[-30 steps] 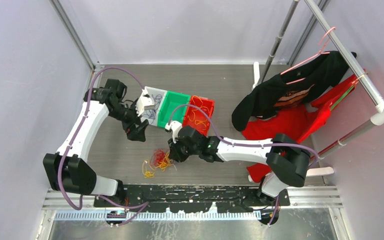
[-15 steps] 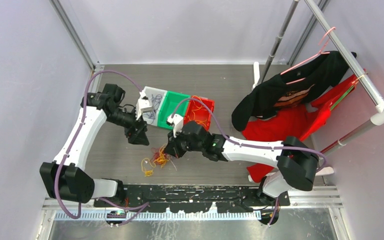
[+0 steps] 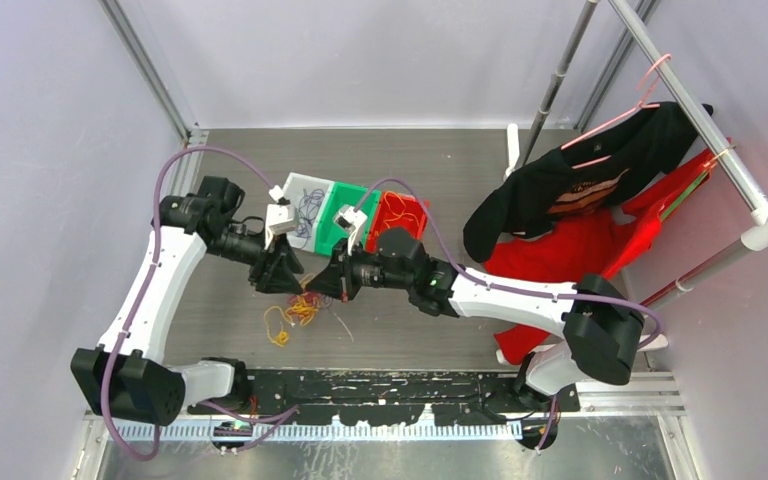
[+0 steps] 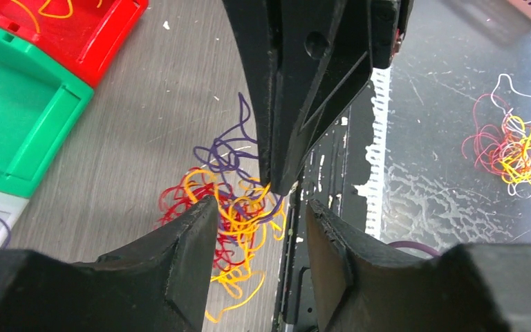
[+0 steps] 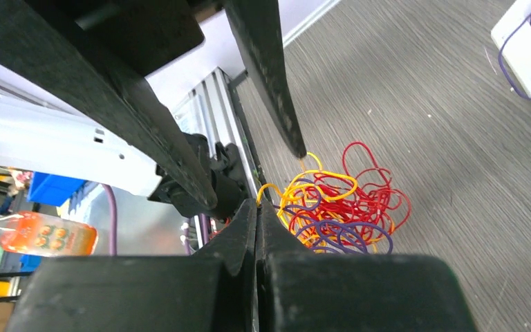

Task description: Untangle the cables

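Black two-finger right gripper (image 5: 256, 206): jaws pressed fully together, tip pointing nearly sideways, high over the fist-sized tangle of thin purple, yellow-orange and red cables (image 5: 339, 207). One yellow strand runs right up to the tip; can't tell if it's pinched.

Black two-finger left gripper (image 4: 259, 206): approx. half open, nothing gripped btwn the fingers. It hangs high over the same tangle, facing the right gripper's tip from the opposite side, close but apart. Can't tell if it touches any strand.

Tangle lies under both grippers on the grey wood-grain table (image 3: 440, 160), left of ctr, nearer the near edge than the far one. A loose yellow loop trails off toward the near edge.

Just beyond the tangle stand three plastic bins, side by side and touching:
- white bin (image 3: 305, 185) w/ purple strands
- green bin (image 3: 365, 195)
- red bin (image 3: 415, 205) w/ yellow strands
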`<action>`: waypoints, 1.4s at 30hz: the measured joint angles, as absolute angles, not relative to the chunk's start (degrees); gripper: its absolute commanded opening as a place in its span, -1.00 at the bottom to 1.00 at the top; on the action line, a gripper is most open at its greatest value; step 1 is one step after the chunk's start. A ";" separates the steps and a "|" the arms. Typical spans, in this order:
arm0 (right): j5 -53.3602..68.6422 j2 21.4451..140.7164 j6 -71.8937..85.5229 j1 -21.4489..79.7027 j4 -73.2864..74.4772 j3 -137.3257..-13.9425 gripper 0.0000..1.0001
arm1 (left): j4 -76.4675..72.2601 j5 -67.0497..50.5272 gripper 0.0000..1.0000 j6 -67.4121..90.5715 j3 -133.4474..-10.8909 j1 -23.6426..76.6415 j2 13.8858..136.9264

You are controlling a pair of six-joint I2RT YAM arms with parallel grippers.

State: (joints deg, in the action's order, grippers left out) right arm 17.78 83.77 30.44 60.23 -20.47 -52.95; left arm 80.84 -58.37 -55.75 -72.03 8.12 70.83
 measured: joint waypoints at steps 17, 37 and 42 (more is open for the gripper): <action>17.72 82.13 32.91 56.82 -22.26 -51.46 -0.98 | 75.24 -50.46 0.45 -59.35 -57.12 8.12 66.35; 11.51 80.27 32.60 56.01 -14.50 -39.64 -0.90 | 41.93 -30.20 0.30 -46.35 -46.26 15.79 82.52; 10.48 77.01 31.90 56.01 -10.50 -39.16 -0.82 | 39.55 -28.80 -0.02 -44.80 -46.26 17.43 85.08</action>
State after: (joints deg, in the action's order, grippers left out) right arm 10.48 77.01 31.90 56.01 -10.50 -39.16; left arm 39.55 -28.80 -44.80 -46.26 17.43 85.08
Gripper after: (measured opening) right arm 0.075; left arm 0.590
